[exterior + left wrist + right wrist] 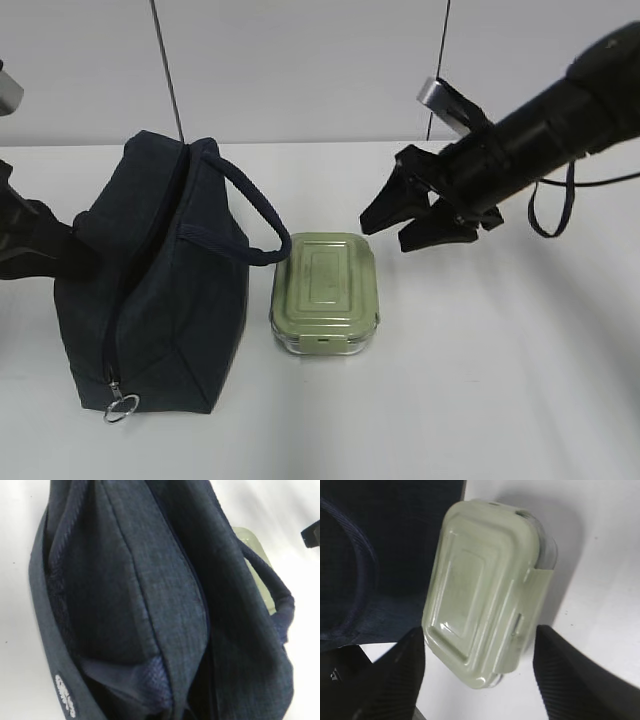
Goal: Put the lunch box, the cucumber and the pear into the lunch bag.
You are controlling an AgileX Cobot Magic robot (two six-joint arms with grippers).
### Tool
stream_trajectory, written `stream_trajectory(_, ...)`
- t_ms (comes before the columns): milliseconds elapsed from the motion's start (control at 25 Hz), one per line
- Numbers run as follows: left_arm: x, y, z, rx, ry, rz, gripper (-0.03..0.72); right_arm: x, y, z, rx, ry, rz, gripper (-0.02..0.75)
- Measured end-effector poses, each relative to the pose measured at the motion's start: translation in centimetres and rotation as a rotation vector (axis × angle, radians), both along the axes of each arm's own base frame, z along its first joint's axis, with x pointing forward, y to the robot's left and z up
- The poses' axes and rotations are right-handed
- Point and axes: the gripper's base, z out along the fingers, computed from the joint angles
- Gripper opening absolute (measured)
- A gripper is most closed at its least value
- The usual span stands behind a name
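Note:
The dark navy lunch bag [150, 280] stands at the left, its ring pull [120, 406] hanging at the near end and one loop handle [250, 215] arching towards the lunch box. The lunch box [325, 293] with its sage-green lid lies flat right beside the bag. My right gripper [400, 225] is open and hovers just above and behind the lunch box; in the right wrist view [480, 647] its fingers [395, 675] stand on either side of the box's [485, 585] near end, apart from it. My left gripper is pressed against the bag's far-left end [70, 245]; bag fabric [150, 595] fills its wrist view and hides the jaws. Cucumber and pear are out of view.
White tabletop [500, 380] stretches to the right of and in front of the lunch box. A white wall with two thin black vertical cables [165, 70] stands behind. A black cable loop [550, 210] hangs from the right arm.

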Motion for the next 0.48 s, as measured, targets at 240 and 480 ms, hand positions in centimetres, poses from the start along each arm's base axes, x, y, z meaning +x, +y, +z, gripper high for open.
stream_trajectory(240, 0.0, 0.0, 0.0, 0.000, 0.000, 0.000, 0.002, -0.2, -0.9, -2.5, 0.138, -0.023, 0.007, 0.558)
stream_trajectory(480, 0.0, 0.0, 0.0, -0.001, 0.003, -0.001, 0.002, 0.5, -0.4, -6.3, 0.249, 0.043, -0.021, 0.597)
